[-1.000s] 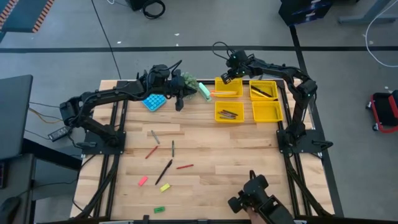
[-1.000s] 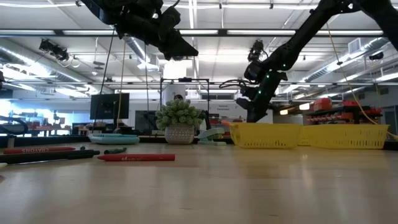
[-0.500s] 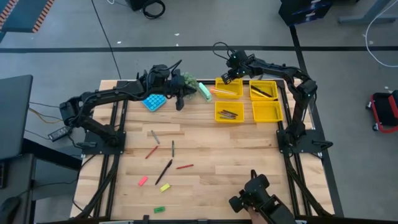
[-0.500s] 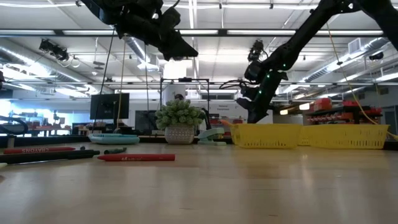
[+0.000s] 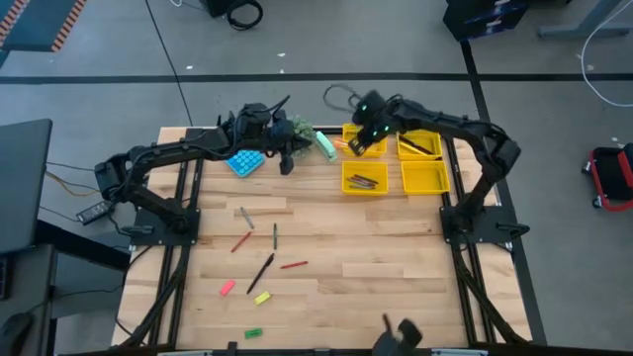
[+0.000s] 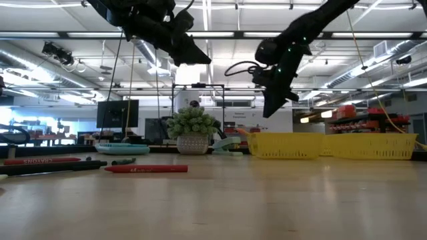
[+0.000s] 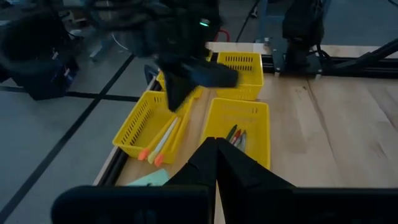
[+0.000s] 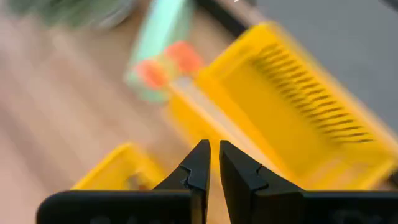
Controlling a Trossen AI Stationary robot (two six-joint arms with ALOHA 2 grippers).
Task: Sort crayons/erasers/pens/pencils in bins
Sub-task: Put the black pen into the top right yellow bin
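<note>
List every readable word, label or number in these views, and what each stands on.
"CRAYONS": on the red crayon lying at the table's left edge, low view.
Print on the nearer red crayon: too small to read.
Signs in the room behind: too blurred to read.

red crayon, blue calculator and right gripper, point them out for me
red crayon (image 6: 145,169), low view, middle of its barrel
blue calculator (image 5: 244,161), high view, centre of its face
right gripper (image 8: 214,163), right wrist view, between its fingertips

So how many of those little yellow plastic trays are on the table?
4, grouped two by two at the table's far right: the pencil tray, the far-right tray, the near tray holding dark sticks, and the empty-looking one. None seems hidden.
</note>
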